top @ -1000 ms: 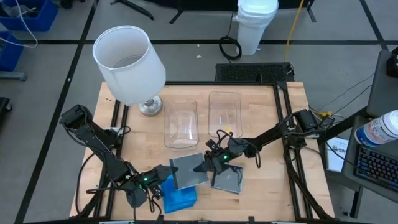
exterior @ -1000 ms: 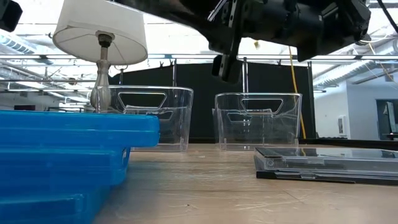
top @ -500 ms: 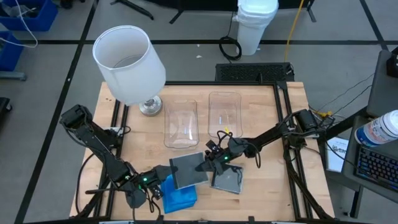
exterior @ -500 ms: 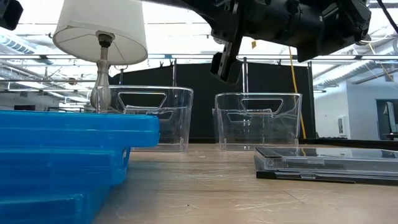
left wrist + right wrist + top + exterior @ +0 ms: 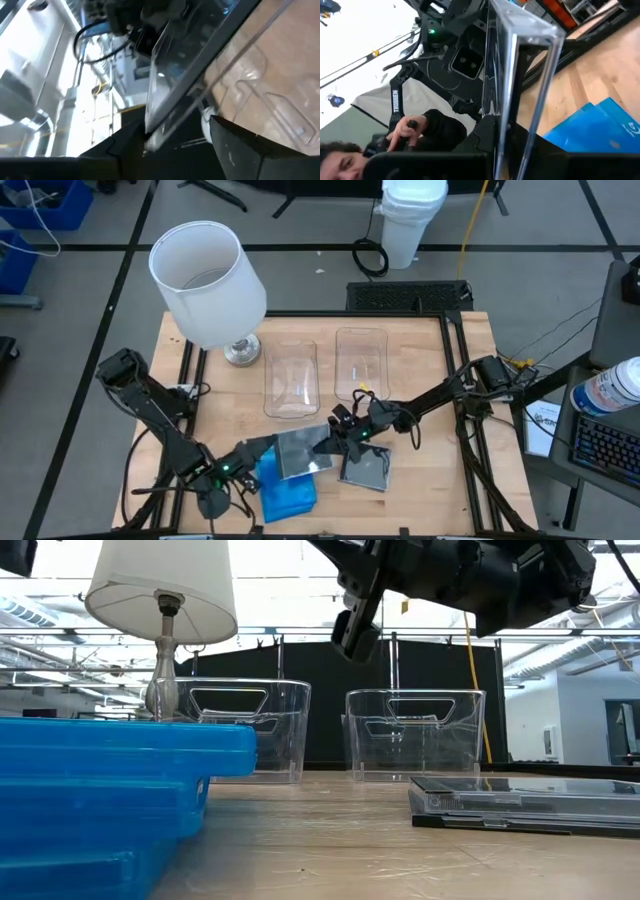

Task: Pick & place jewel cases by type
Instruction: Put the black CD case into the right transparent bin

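Grey jewel case (image 5: 300, 452) apparently pinched by right gripper (image 5: 335, 445), left gripper (image 5: 262, 455) spread.

Two dark arms, matte black segmented links, boxy joint housings. Black cables looped along both. Small green indicator light near left claw (image 5: 262, 461) wrist. White "TROSSEN" lettering on link. Right claw (image 5: 335, 442): black fingers, blocky mount.

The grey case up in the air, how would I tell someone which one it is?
Find the white lamp at the table's back left, then come forward past the two clear tubs. Between the two arms, near the front edge, one grey case is up off the wood, pinched by the right end effector. The blue cases and another grey case lie flat on the table.
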Controlling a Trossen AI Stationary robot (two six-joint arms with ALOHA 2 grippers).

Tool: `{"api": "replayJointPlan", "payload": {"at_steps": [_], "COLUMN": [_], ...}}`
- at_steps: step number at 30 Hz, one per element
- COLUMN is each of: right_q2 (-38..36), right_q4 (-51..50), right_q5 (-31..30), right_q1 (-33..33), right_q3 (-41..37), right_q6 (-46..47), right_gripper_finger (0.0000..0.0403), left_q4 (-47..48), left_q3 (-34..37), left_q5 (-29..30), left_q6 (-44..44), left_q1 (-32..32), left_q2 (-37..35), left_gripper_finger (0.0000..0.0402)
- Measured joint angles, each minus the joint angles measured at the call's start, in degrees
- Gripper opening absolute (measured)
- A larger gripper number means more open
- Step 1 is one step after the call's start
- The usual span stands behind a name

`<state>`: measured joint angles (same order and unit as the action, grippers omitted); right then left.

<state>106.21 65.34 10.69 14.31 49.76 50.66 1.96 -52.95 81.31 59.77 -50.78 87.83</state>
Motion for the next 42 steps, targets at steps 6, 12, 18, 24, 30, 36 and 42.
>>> {"api": "replayJointPlan", "payload": {"at_steps": [6, 12, 18, 24, 30, 36, 42], "right_q2": [0.0, -4.7, -17.5, -29.3, -36.9, -39.2, -37.8], "right_q4": [0.1, -8.4, -29.0, -41.2, -51.1, -76.4, -89.0], "right_q5": [0.3, 0.3, -5.8, -17.9, -28.6, -27.1, -14.7], "right_q1": [0.1, 0.0, 0.0, -0.1, -2.2, -11.6, -21.8], "right_q3": [0.0, 0.0, 0.0, 0.0, 0.4, 9.6, 13.7], "right_q6": [-11.8, -24.2, -41.5, -53.0, -56.4, -44.9, -28.7], "right_gripper_finger": [0.001, 0.001, 0.001, 0.0005, 0.0005, 0.0004, 0.0004], "left_q4": [0.4, 10.8, 23.5, 26.8, 13.2, -17.7, -29.6], "left_q3": [0.0, 0.0, 0.0, 0.6, 9.6, 23.5, 28.0], "left_q5": [2.8, -0.9, -15.9, -22.4, -23.2, -27.6, -28.8], "left_q6": [-13.6, -35.3, -58.8, -71.0, -75.1, -67.7, -62.3], "left_q1": [-3.1, -6.2, -7.4, -7.4, -7.4, -6.9, -6.2], "left_q2": [0.0, 0.0, -0.4, -0.4, -0.5, -0.5, -0.5], "left_gripper_finger": [0.0236, 0.0224, 0.0201, 0.0173, 0.0131, 0.0068, 0.0011]}}
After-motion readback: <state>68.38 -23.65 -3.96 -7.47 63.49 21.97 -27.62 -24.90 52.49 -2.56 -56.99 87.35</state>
